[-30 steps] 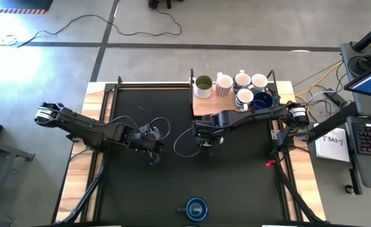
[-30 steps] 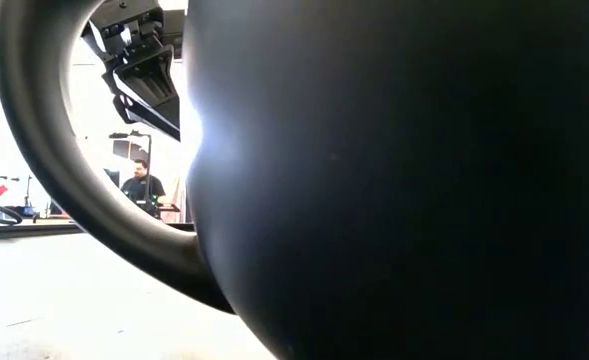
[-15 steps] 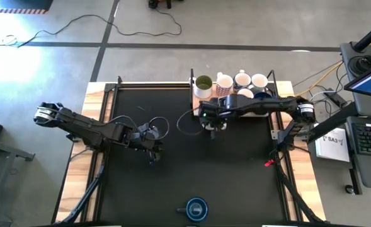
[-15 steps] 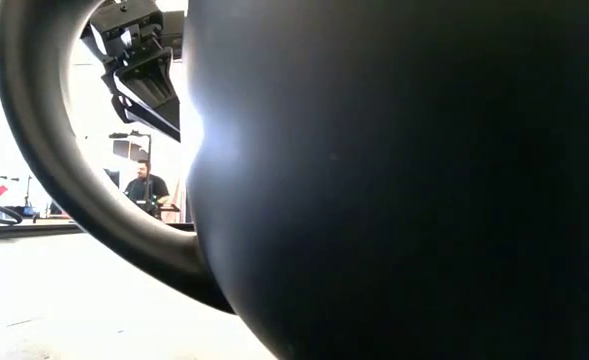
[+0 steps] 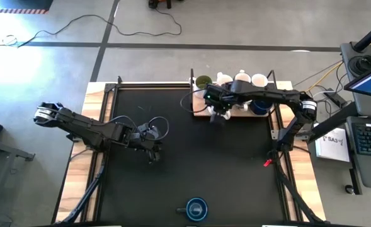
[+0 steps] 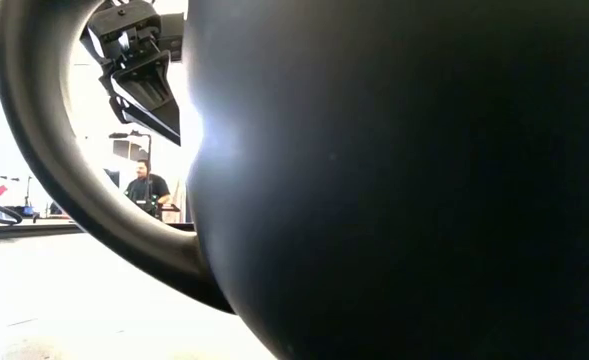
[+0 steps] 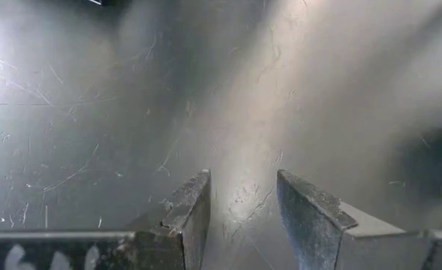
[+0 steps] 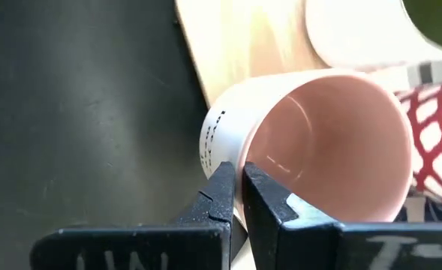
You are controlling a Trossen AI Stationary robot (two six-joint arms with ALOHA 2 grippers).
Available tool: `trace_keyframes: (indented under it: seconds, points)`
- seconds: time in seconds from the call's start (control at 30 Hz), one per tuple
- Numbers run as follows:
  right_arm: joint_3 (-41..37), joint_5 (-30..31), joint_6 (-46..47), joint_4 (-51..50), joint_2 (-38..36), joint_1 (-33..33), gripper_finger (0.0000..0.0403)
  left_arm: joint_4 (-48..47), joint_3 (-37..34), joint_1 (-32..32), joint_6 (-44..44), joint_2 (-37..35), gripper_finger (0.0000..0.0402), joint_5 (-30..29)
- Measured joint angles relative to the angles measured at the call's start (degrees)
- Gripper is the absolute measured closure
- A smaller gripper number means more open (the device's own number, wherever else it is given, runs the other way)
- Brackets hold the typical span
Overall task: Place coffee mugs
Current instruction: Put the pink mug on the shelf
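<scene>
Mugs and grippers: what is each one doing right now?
Right gripper: shut on the pink mug's rim.
Pink mug: gripped, at the board's edge.
Left gripper: open, empty, over the mat.
Blue mug: upright, alone on the mat.
Green-inside mug: upright on the board.

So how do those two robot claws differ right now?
The right gripper is pinched shut on the rim of a pink mug by the wooden board; the left gripper is open, holding nothing, over the bare black mat. Both have two dark fingers.
</scene>
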Motion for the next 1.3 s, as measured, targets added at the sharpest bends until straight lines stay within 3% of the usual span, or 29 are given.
trace_keyframes:
  seconds: [0.3,0.97,1.3]
  points:
    - [-2.7,0.0,1.4,-1.0,0.1,-3.4,0.0394,-0.4,0.0,0.1,-0.3,-0.2,0.0267,-0.6]
    - [-3.3,2.8,1.9,-2.1,0.1,-3.7,0.0392,-0.5,0.0,0.2,-0.2,-0.2,0.0267,-0.7]
    - [-3.5,4.2,2.8,-2.5,0.1,-3.7,0.0353,-0.4,0.0,0.2,-0.3,-0.2,0.0267,-0.7]
